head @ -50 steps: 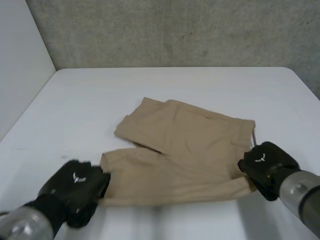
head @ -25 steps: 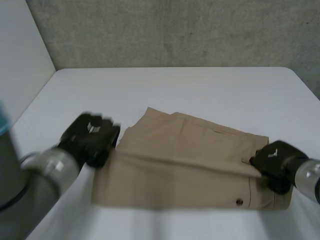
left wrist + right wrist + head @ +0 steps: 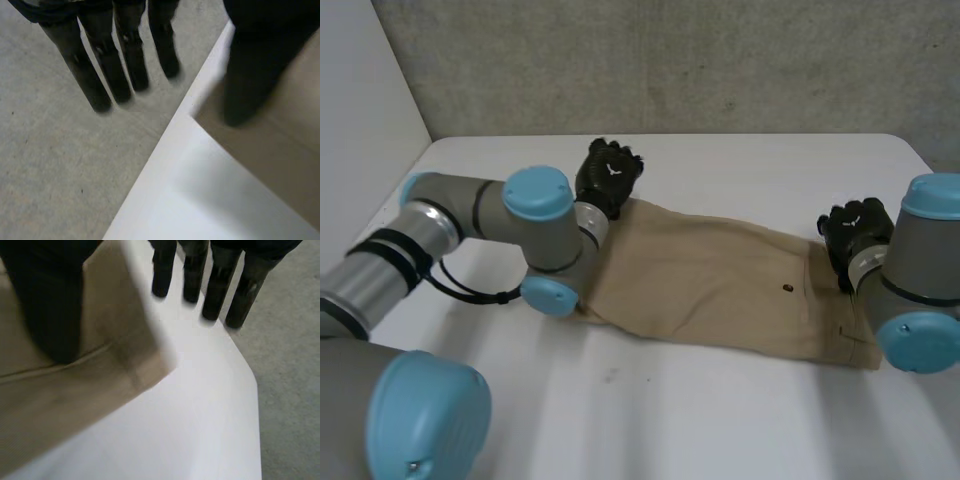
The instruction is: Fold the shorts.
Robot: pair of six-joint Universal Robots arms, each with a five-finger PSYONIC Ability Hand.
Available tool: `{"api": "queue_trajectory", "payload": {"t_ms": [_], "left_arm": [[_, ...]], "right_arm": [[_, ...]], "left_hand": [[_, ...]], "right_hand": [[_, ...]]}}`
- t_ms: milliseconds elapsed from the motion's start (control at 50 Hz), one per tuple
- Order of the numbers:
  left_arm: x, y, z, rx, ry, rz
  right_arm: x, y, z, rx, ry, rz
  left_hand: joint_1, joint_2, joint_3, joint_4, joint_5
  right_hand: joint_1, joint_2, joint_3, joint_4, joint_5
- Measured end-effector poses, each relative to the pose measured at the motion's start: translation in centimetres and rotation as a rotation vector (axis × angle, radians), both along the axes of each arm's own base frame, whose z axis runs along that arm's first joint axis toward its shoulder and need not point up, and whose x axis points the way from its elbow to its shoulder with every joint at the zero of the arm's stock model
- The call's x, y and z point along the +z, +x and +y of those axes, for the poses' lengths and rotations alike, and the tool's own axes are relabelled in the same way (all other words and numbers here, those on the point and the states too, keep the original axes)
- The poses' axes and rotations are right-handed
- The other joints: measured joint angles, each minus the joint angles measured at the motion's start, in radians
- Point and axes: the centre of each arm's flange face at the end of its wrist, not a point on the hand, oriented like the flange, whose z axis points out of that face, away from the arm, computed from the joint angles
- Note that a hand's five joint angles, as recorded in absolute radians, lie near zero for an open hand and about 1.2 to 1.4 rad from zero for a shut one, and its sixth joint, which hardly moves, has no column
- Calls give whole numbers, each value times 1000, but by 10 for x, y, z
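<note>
Both arms are thick grey tubes with round light-blue caps [image 3: 535,195] at the joints. The left arm [image 3: 460,205] carries a black band [image 3: 392,252], well away from the left hand [image 3: 610,180]. That hand and the right hand [image 3: 855,232] are matt black with slim, rod-like fingers [image 3: 95,75]. The left hand's back bears a small white emblem [image 3: 612,168].

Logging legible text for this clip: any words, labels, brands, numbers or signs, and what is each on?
None can be read.
The left hand bears a small white emblem on its back, with no legible letters.
The shorts show a dark button and no label.
</note>
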Motion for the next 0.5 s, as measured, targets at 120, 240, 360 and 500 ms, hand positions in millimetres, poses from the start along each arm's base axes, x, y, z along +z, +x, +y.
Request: {"api": "queue_trajectory", "payload": {"t_ms": [120,240,360,500], "left_arm": [[-10,-15,14,-36,-19,-6],[4,-12,34,-40,8,-13],[26,11,60,-8,77,-23],[37,46,96,19,226,37]], "right_arm": [[26,-2,-7,-77,-100,-104],[64,-8,10,-87,-170,-244],[69,-20,42,-45,-101,-287],[39,-38,82,-36,119,-310]], "left_hand": [[-330,-407,-421,-424,-410],[-330,-408,-421,-424,-410],[-330,-408,-421,-424,-410],[-330,-409,-421,-424,-410]], "right_hand": [[-152,-227,-269,-243,-263],[-152,-227,-269,-243,-263],[-152,-227,-269,-243,-263],[-152,-227,-269,-243,-263]]}}
